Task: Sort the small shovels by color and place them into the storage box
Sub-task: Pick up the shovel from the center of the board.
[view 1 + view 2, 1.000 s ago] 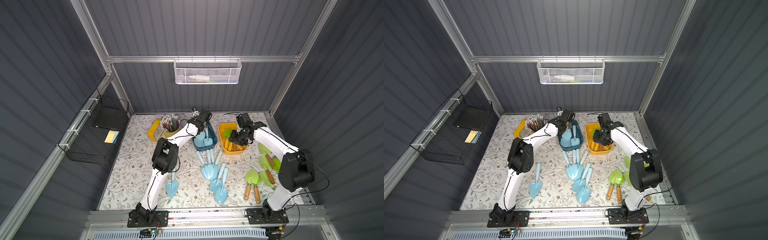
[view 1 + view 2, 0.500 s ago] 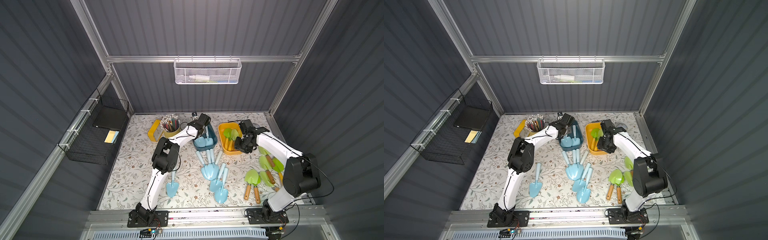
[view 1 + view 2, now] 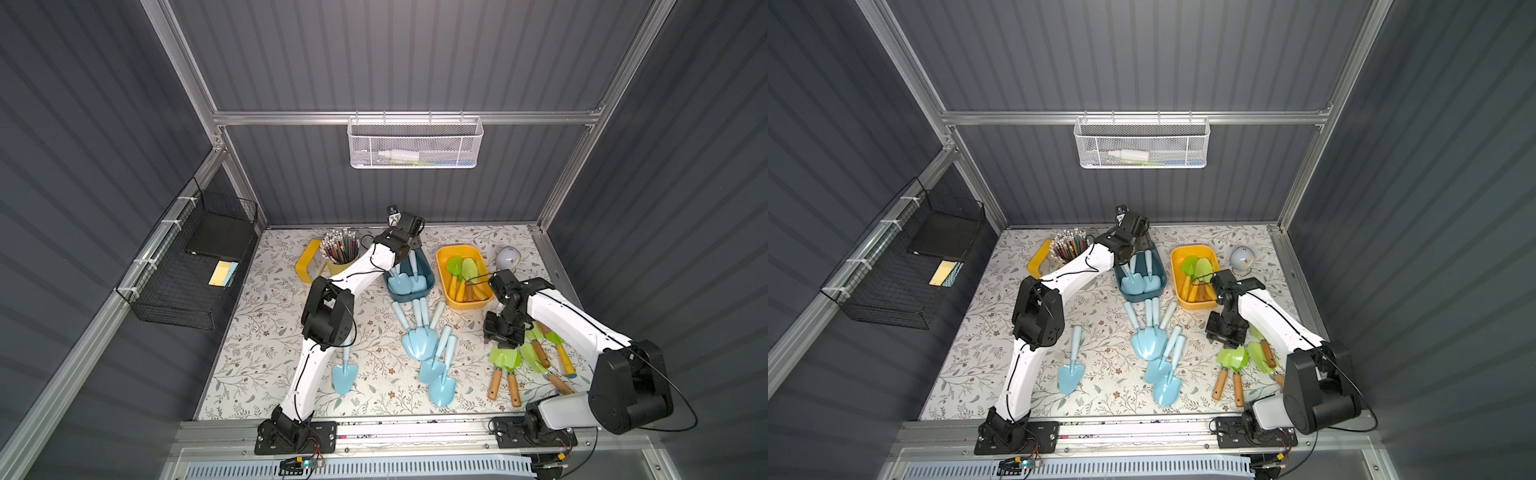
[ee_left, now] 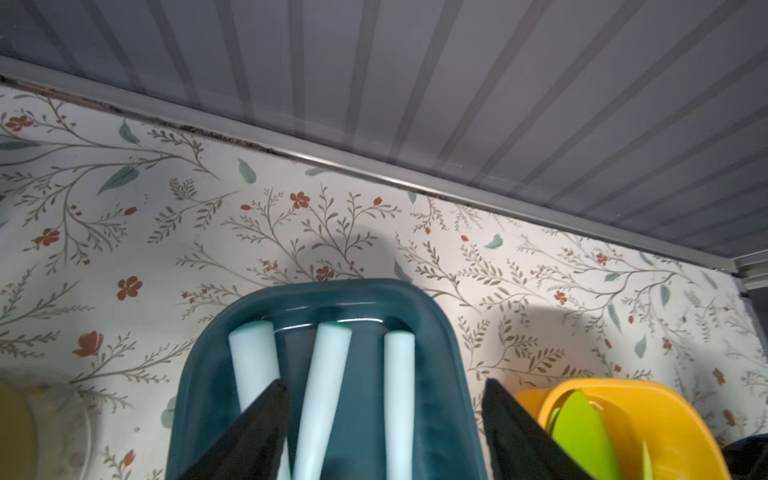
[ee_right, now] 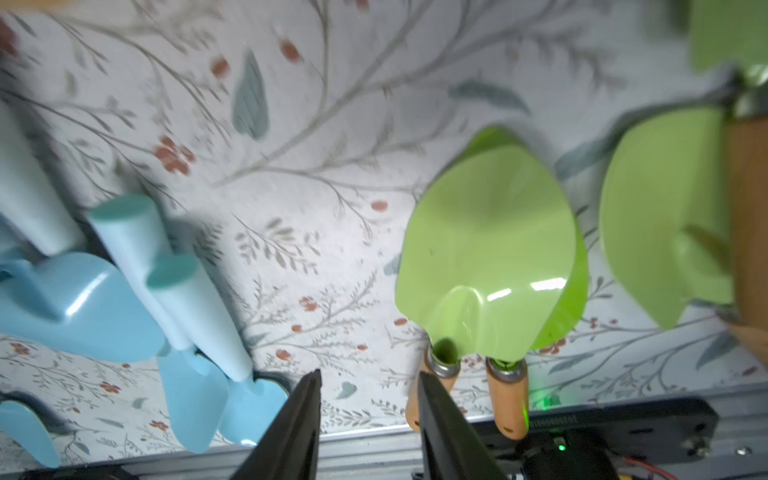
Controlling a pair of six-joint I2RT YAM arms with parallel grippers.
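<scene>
Floral-papered bench [image 3: 266, 353] carried everything. We saw the left gripper [image 4: 384, 384] spread wide above the teal box [image 4: 436, 316] near the far edge, with three pale-blue shovels [image 4: 328, 374] lying inside and none clamped. The right gripper [image 5: 370, 374], its fingers slightly parted and empty, hung beside the green-bladed shovels [image 5: 490, 257]. These lay rightward of it, their wooden handles [image 5: 507, 399] pointing toward the near edge.

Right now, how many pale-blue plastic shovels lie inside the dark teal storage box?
3, side by side in the dark teal storage box: first shovel, second shovel, third shovel, handles toward the back wall. Others may be hidden beneath.
</scene>
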